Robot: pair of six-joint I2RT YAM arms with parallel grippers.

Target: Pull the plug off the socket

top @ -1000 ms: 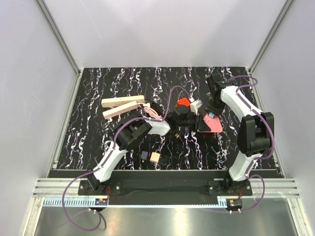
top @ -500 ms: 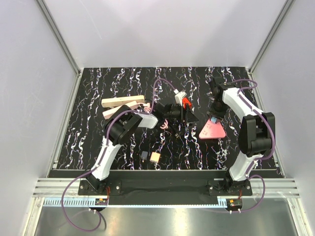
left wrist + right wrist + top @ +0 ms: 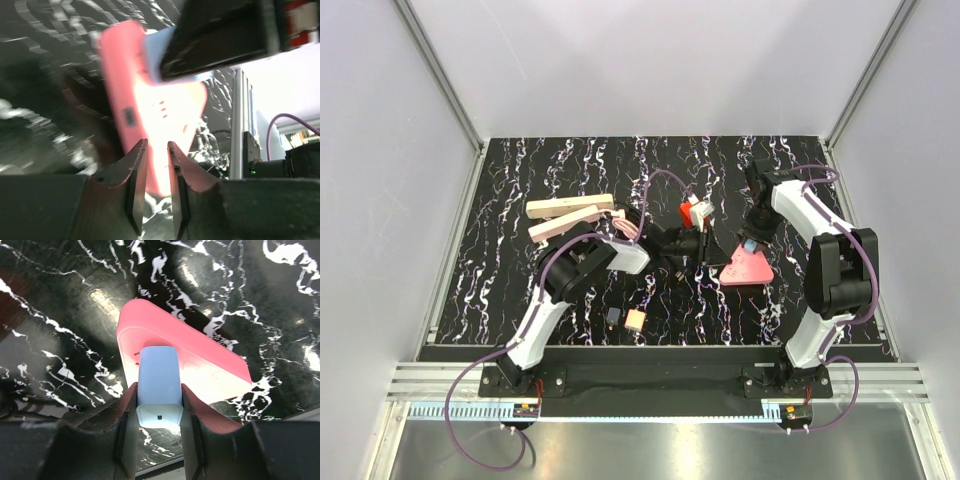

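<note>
The socket is a pink triangular block with slot holes, lying on the black marbled table; it also shows in the top view and, blurred, in the left wrist view. A light-blue plug is stuck in its top face. My right gripper is shut on the plug's two sides, also seen from above. My left gripper holds nothing, its jaws a narrow gap apart. Its tips sit just short of the socket's left corner.
Two long beige wooden bars lie at the back left. A red cube with a white part sits just behind my left gripper. A small beige cube and a small dark piece lie near the front.
My left gripper drew back from the pink socket, then swung towards its left corner again. The socket slid a little nearer the front. My right gripper stayed shut on the plug.
</note>
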